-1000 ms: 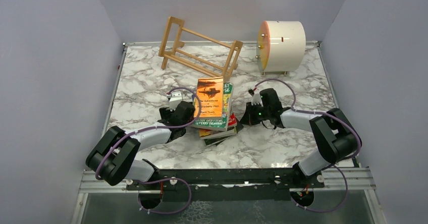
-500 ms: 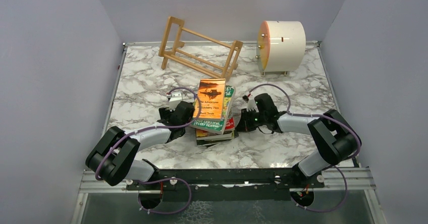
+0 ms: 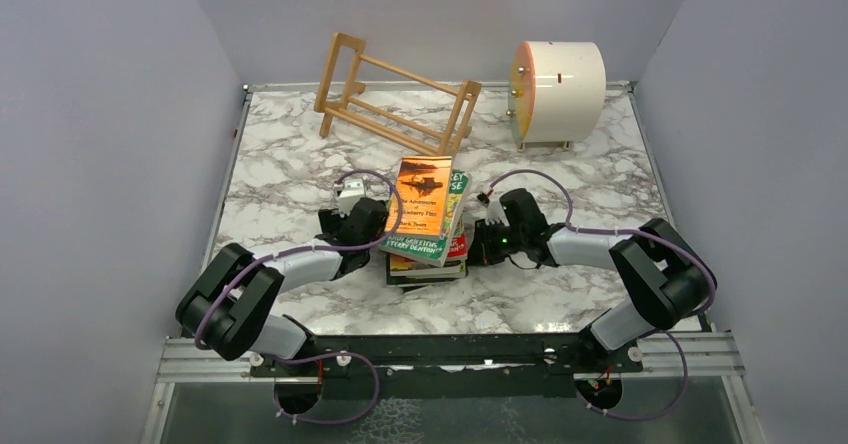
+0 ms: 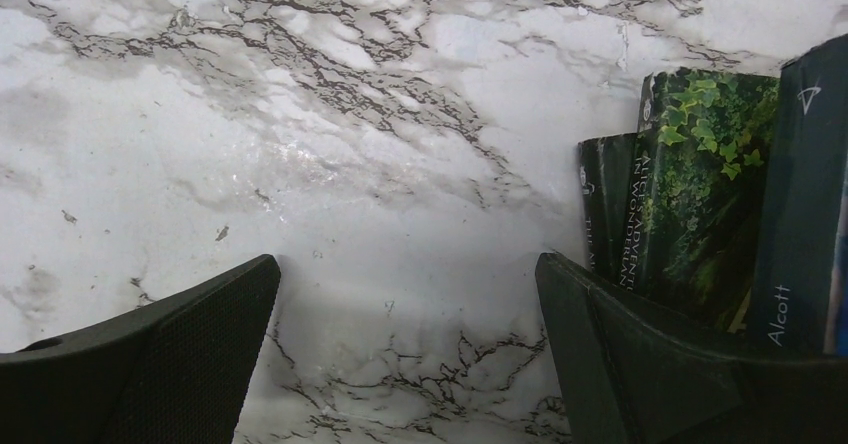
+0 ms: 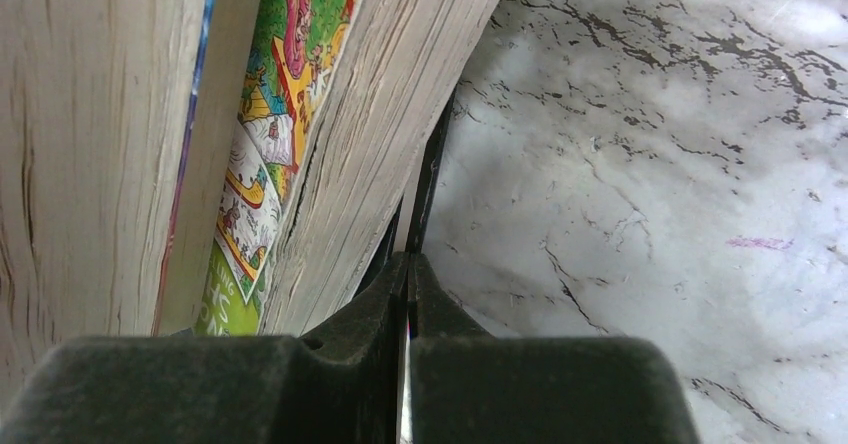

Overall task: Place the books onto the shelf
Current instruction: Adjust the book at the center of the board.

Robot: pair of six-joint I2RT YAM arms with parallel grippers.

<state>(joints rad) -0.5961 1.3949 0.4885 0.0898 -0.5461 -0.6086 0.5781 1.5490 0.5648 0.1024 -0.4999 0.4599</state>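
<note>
The books [image 3: 428, 226] lie in a loose stack at mid-table, an orange cover [image 3: 418, 196] on top. My left gripper [image 3: 366, 226] rests at the stack's left side, open, with bare marble between its fingers [image 4: 200, 334]. In the left wrist view [image 4: 405, 299] its right finger stands against dark green spines [image 4: 700, 184]. My right gripper [image 3: 482, 242] is shut, its tips [image 5: 410, 264] pressed against the page edges [image 5: 370, 134] low on the stack's right side. The shelf [image 3: 395, 99], a light-wood rack, stands at the back, apart from both grippers.
A cream cylindrical drum [image 3: 557, 89] stands at the back right. Grey walls close in the marble table [image 3: 290, 164] on three sides. The black rail with both arm bases [image 3: 450, 349] runs along the near edge.
My shut right gripper has moved toward the near edge and slightly left along the stack and pushed the lower books leftward, so they sit more squared. The left gripper has shifted only slightly.
</note>
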